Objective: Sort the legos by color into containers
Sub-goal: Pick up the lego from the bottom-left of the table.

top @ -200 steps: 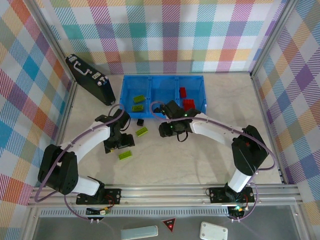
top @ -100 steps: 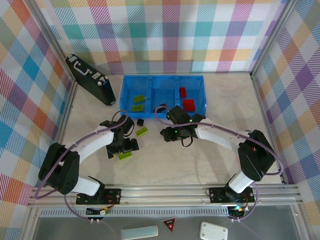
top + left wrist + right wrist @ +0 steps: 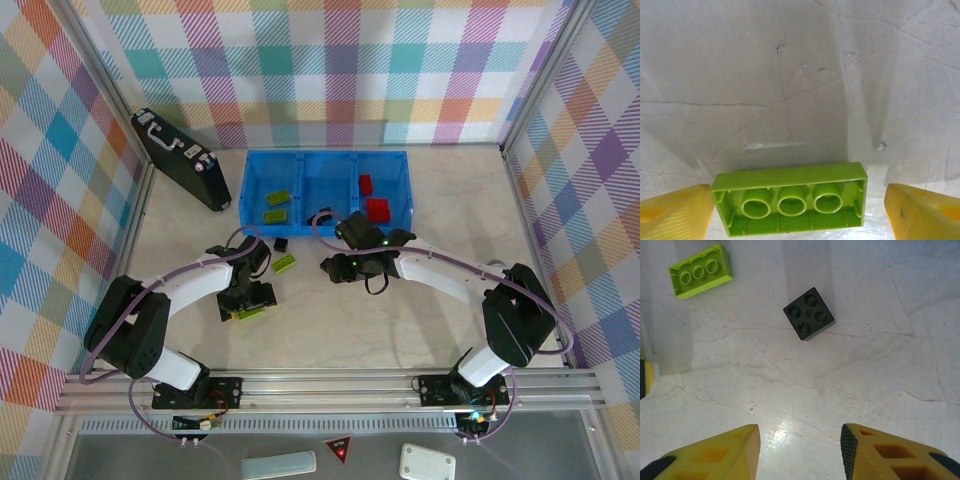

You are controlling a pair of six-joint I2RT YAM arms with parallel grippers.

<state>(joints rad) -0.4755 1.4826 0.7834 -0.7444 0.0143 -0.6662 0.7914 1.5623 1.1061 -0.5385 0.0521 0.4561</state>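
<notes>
Legos are lying in 2 places. Some are sitting in the blue tray [image 3: 325, 153] at the far side of the table [image 3: 400, 330]: 2 lime-green ones in its left compartment, black lego in its middle one and 2 red ones in its right. 3 are waiting loose in front of it: a lime-green brick [image 3: 790, 202] lying hollow side up, a second lime-green brick [image 3: 700, 271], and a black cube-like brick [image 3: 809, 313].

Over the last second the left hand [image 3: 796, 210] has been coming down from just beside the first brick to over it, so that the top view, which was showing that brick uncovered, is now showing little more than a green edge under the hand. Its fingers are standing apart, straddling the brick's long axis and not yet clamping it. A pick for the left compartment is probably starting. The right hand [image 3: 800, 440] has been drifting slightly rightward; its fingers are standing apart over bare table, holding nothing.

The left wrist view is revealing what the top view is hiding: the left finger is reaching the brick's end, while a gap is remaining at the right finger. The right wrist view is showing the black brick and the second green one lying ahead of its fingers, well apart from them.
</notes>
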